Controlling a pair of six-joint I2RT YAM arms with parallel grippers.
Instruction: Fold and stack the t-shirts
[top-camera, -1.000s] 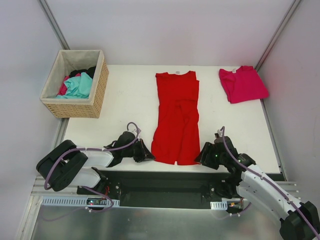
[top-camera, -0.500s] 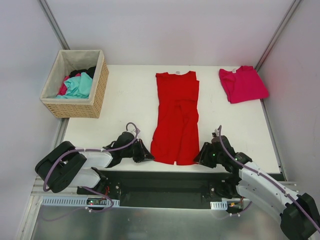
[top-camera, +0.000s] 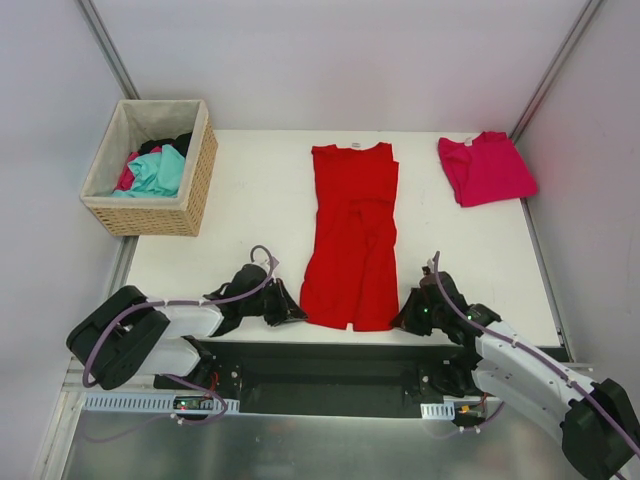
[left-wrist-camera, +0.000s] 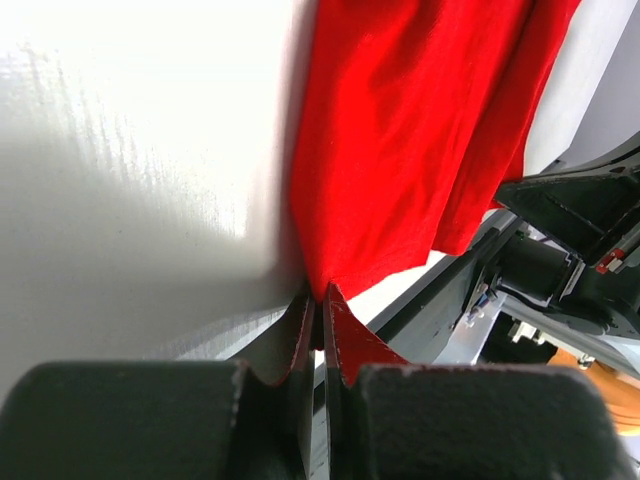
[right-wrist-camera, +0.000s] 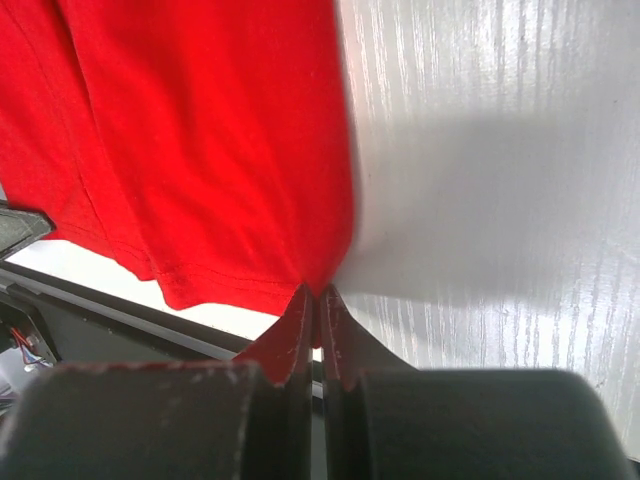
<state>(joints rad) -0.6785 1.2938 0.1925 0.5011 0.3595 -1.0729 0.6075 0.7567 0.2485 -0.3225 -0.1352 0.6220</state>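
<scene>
A bright red t-shirt (top-camera: 352, 235) of soft cloth lies flat near the middle of the white rectangular table (top-camera: 250, 220), with both sides folded inward so that it forms a long, narrow strip. The collar points toward the far edge of the table. The hem lies at the near edge, just in front of the arm bases. The left gripper (top-camera: 298, 314) sits low at the near left corner of the hem, and the right gripper (top-camera: 402, 318) sits low at the near right corner. In the left wrist view, the left gripper (left-wrist-camera: 320, 298) has its jaws pressed together, with the corner of the red cloth pinched between the tips. The fabric fans out from that point across the table surface. In the right wrist view, the right gripper (right-wrist-camera: 315, 298) likewise has its jaws clamped on the opposite hem corner, and the stitched hem line runs away to the left of the tips. A magenta-pink t-shirt (top-camera: 485, 167) of soft cloth lies folded to a rough square at the far right corner of the table, well apart from the red t-shirt. A woven wicker basket (top-camera: 150, 215) with a pale liner stands at the far left corner and holds crumpled cloth (top-camera: 155, 170) in teal, pink and black.
</scene>
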